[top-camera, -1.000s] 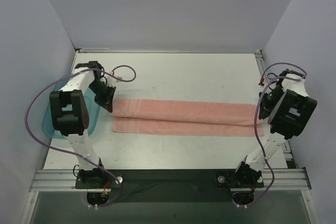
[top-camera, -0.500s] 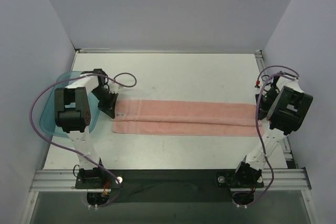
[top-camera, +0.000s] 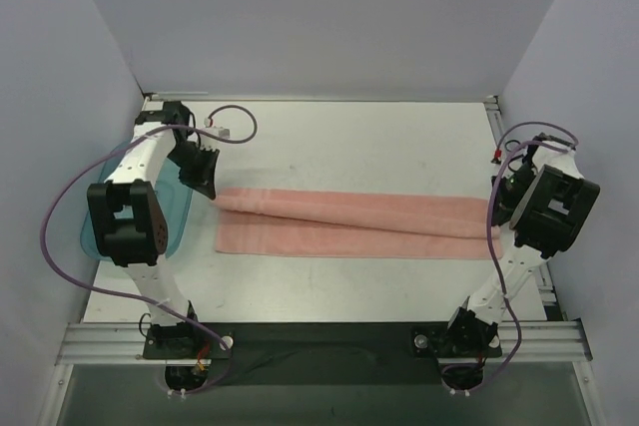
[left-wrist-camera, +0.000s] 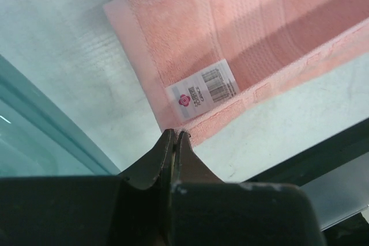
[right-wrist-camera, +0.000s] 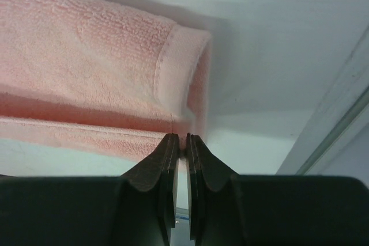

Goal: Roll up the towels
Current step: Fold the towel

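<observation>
Left gripper [left-wrist-camera: 174, 135]: jaws pressed together, tips clamped on the hem at the left end of the towel [top-camera: 349, 231], close to a white barcode label [left-wrist-camera: 202, 91] sewn near that corner. Right gripper [right-wrist-camera: 179, 137]: jaws likewise drawn together, nipping the towel's edge at the opposite end, where the cloth curls over in a soft loop just beyond the tips. The towel is salmon pink and fuzzy, stretched as a long narrow strip across the middle of the white table [top-camera: 349, 137], running left to right between the two arms. It lies folded lengthwise; the upper layer's edge runs slantwise, higher at the left end and lower at the right. Faint woven bands show near the left short end in the left wrist view. A translucent teal tray [top-camera: 178, 218] sits at the table's left edge, just beside the left gripper and apart from the towel. A purple cable [top-camera: 243, 125] loops over the left arm.
</observation>
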{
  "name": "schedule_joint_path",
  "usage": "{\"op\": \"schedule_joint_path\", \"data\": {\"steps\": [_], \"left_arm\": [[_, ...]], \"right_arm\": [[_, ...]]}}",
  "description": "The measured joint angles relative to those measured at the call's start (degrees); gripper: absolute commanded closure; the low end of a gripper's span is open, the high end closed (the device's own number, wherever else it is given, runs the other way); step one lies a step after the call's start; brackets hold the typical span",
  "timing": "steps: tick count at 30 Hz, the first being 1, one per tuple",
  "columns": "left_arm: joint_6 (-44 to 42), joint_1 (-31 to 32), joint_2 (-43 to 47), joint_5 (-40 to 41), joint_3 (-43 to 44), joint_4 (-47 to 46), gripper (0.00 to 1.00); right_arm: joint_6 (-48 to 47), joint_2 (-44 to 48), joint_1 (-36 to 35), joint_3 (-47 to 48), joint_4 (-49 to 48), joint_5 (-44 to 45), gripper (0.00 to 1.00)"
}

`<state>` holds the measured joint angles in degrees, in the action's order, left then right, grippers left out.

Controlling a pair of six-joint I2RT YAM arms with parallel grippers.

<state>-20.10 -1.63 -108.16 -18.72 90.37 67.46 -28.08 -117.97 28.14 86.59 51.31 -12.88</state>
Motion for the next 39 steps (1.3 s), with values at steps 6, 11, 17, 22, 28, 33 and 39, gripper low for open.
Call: {"op": "schedule_joint_path", "data": {"steps": [6,11,17,22,28,33,39], "left_arm": [[-3.6,-0.1,5.2,-2.8,0.7,6.2,1.00],[-5.0,-0.5,6.3,-3.0,-6.8,6.2,1.00],[-4.5,-0.6,5.7,-2.1,-18.9,0.9,1.00],[-2.7,-0.6,3.0,-1.2,-25.7,-5.7,1.00],[-1.0,-0.6,2.0,-0.9,-26.4,-7.4,1.00],[-0.5,-0.6,1.7,-0.8,-26.2,-7.4,1.00],[1.0,-0.6,-0.5,-0.6,-23.2,-6.6,1.00]], "right_arm": [[-0.3,0.9,1.4,3.0,2.0,-1.1,1.00],[-0.8,1.3,2.2,3.0,2.9,-1.3,1.00],[-0.7,1.2,2.3,3.0,3.1,-1.4,1.00],[-0.7,0.7,2.3,3.0,3.2,-1.4,1.00],[-0.7,0.0,2.2,3.0,3.1,-1.3,1.00],[-0.7,-0.1,2.2,3.0,3.1,-1.0,1.00],[-0.7,-0.8,2.1,3.0,3.1,-0.6,1.00]]}}
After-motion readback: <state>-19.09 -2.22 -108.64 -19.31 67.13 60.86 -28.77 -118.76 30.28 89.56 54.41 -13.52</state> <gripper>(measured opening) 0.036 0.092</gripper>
